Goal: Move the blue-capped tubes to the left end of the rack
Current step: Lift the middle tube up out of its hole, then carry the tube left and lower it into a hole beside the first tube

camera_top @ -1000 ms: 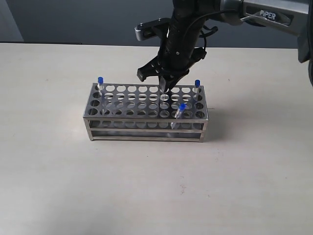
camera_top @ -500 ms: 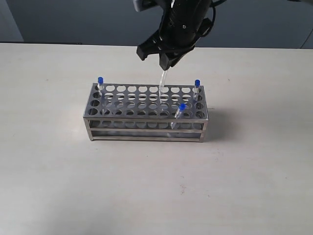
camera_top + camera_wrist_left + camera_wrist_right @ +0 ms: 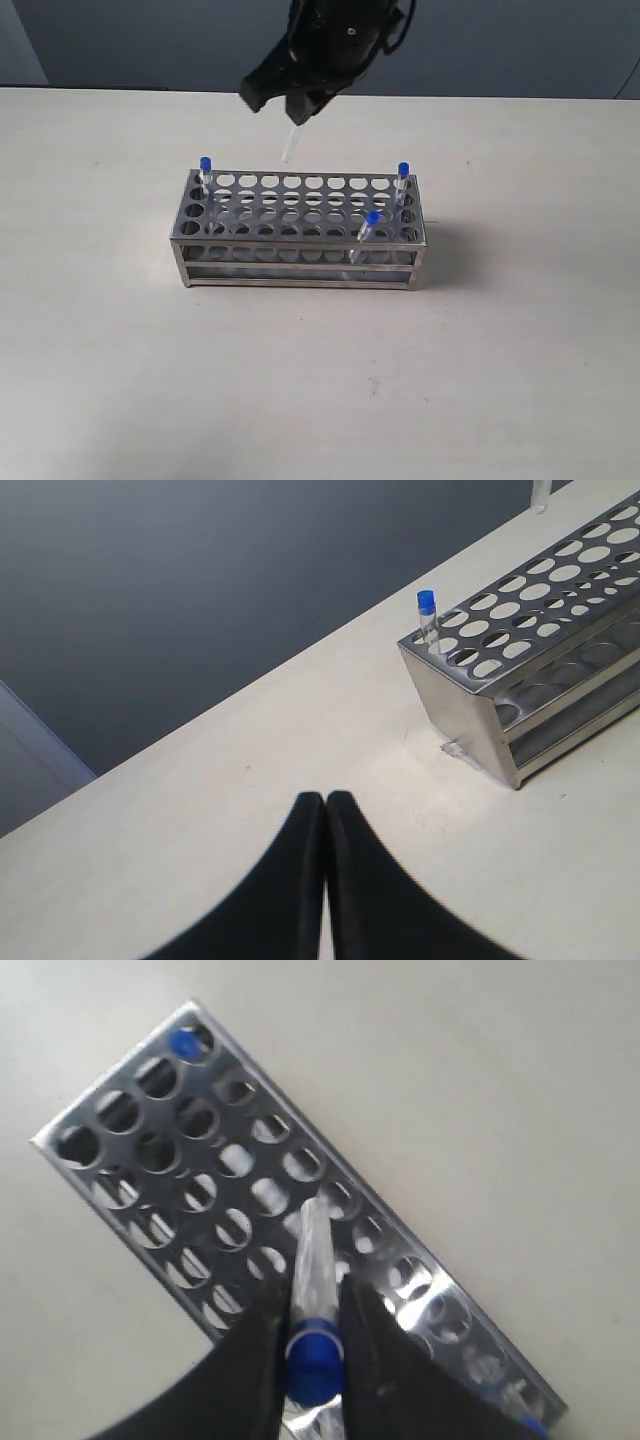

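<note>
Spreading across the exterior view, a pale table (image 3: 500, 350) carries the grey metal rack (image 3: 300, 262), which stands lengthwise near the middle with its rows of round holes facing up. Above the rack's back edge, left of centre, hangs the dark right arm, its right gripper (image 3: 285, 105) pointing down. In the right wrist view the two black fingers of that gripper (image 3: 312, 1360) are clamped on the blue cap of a clear tube (image 3: 312, 1250), whose body points down toward the holed top plate. From the exterior view this held tube (image 3: 290, 145) is slightly tilted and clear of the rack, its lower end just above the back row.

The left gripper (image 3: 326, 810) is well above bare table off the rack's left end, jaws pressed together with nothing between them.

Three blue-capped tubes sit in the rack: one (image 3: 205, 172) upright in the back-left corner hole, also seen from the left wrist (image 3: 428, 615); one (image 3: 403, 178) at the back-right corner; and one (image 3: 368, 232) leaning in the front row near the right end.
</note>
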`<act>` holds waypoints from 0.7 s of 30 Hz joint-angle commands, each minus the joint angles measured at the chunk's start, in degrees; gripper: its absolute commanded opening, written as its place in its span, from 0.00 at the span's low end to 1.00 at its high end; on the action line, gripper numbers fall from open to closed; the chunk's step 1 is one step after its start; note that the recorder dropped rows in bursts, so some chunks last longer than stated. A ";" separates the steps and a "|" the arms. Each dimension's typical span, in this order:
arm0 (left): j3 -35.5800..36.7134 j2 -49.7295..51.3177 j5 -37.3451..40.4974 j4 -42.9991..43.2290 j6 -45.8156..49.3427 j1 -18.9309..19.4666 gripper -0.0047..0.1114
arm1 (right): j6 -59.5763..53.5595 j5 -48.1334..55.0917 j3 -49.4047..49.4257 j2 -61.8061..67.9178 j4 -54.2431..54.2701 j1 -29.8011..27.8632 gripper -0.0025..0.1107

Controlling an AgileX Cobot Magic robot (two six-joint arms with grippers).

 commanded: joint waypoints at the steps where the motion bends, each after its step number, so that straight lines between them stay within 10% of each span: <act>1: -0.30 0.20 -0.27 -0.11 -0.28 -0.22 0.05 | -4.26 -1.17 -1.25 1.14 1.38 3.53 0.01; 11: -0.30 0.20 -0.38 0.02 -0.28 -0.22 0.05 | -8.63 6.01 -24.27 15.28 6.68 4.65 0.01; 21: -0.30 0.20 -0.38 0.02 -0.28 -0.22 0.05 | -9.01 6.01 -25.07 18.56 7.67 4.65 0.01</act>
